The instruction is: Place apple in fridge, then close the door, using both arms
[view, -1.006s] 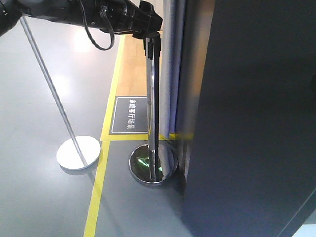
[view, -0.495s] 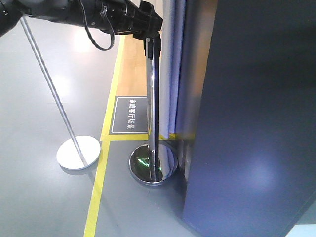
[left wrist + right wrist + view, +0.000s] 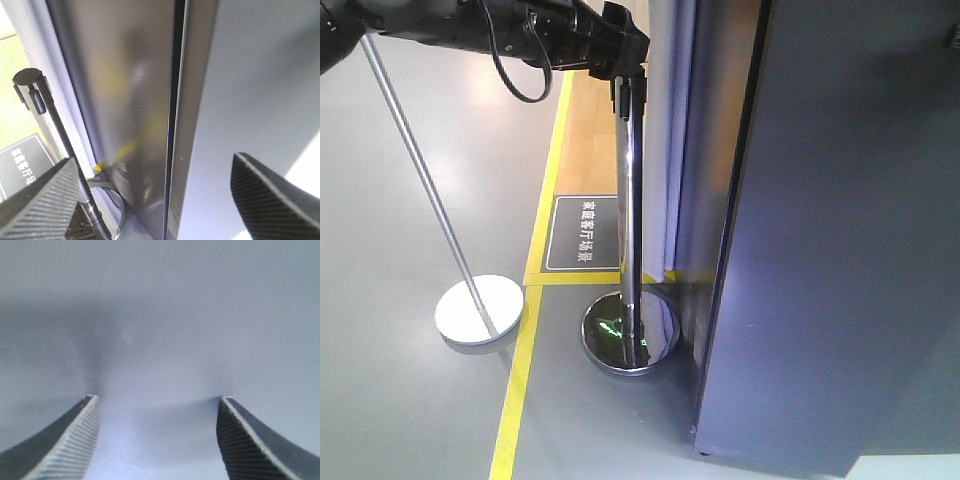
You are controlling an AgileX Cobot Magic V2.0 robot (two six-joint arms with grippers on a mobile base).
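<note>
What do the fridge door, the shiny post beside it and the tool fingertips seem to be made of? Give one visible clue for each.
The door: smooth dark grey panel, probably coated metal or glass; it shows soft glare. The post: polished metal, likely chromed steel, with mirror-like reflections on shaft and base. The left tool fingertips: black with a woven, carbon-fibre-like pattern. The right tool fingertips: dark with fine ribbing, maybe rubber or plastic.
</note>
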